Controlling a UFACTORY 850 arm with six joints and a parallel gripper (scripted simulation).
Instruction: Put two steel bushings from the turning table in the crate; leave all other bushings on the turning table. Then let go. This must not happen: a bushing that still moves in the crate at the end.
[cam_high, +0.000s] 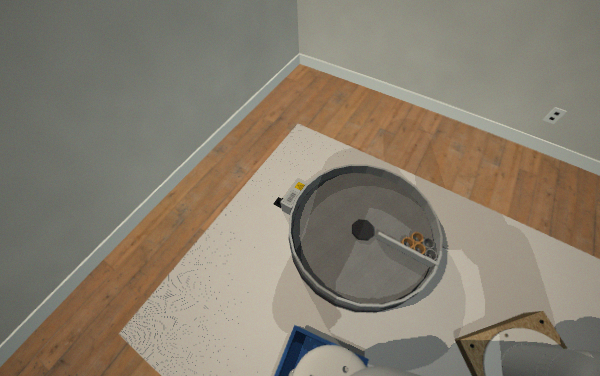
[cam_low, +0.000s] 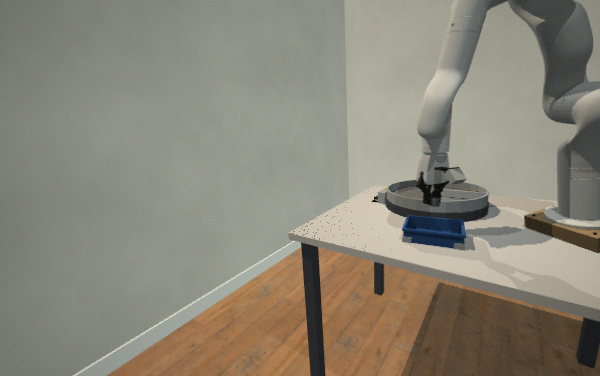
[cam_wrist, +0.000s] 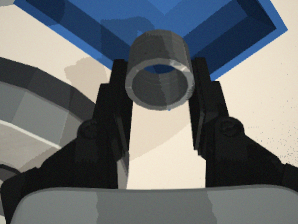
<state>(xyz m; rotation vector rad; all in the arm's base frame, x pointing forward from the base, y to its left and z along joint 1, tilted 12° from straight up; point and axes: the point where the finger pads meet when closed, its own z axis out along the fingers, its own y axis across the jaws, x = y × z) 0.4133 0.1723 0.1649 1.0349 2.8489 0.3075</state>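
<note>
My gripper (cam_low: 433, 201) (cam_wrist: 160, 78) is shut on a grey steel bushing (cam_wrist: 160, 45), its open end facing the wrist camera. In the wrist view the bushing appears over the near corner of the blue crate (cam_high: 287, 356) (cam_low: 435, 239) (cam_wrist: 248, 55). No bushing shows in the visible parts of the crate; the arm hides much of it in the top view. The round grey turning table (cam_high: 325, 240) (cam_low: 465, 205) (cam_wrist: 40, 107) holds three orange bushings (cam_high: 417, 233) and two grey ones (cam_high: 429, 240), clustered against its divider bar near the rim.
The divider bar (cam_high: 406, 248) runs from near the dark hub (cam_high: 363, 229) to the turning table's raised rim. A small box with a yellow label (cam_high: 293, 195) adjoins that rim. The arm's wooden base plate (cam_high: 470, 352) (cam_low: 565, 231) stands to the right of the crate.
</note>
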